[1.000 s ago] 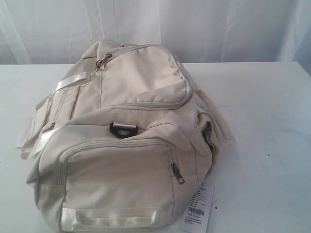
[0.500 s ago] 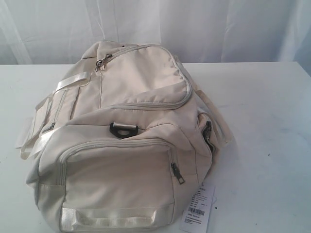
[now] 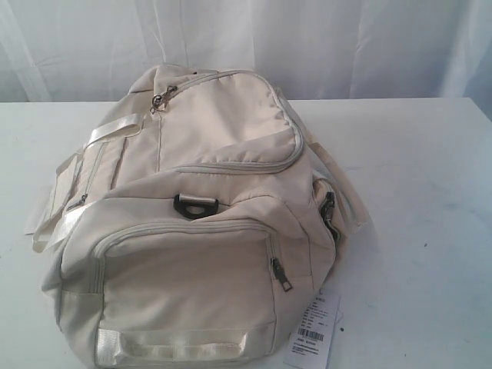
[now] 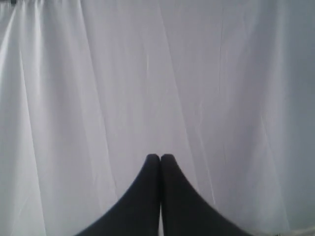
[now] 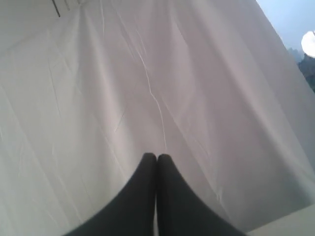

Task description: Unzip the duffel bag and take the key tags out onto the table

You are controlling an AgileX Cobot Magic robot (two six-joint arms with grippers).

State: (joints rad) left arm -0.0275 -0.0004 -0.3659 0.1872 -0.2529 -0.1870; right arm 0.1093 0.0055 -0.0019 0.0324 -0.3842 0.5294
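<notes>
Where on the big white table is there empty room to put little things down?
Biggest bare patch: the wide white table right of the cream fabric duffel bag. A smaller one lies left, behind the pale webbing straps. Crowded: the near right, by the white paper barcode label.

The table is a wide, plain white top that stretches well past everything on it, on the right. A big cream duffel bag lies on it left of the middle, one end toward the near edge and the other toward the far edge, with a pale webbing strap spilling onto the tabletop on its left. At the bag's near right corner a white barcode label rests on the table, just beside the fabric.
</notes>
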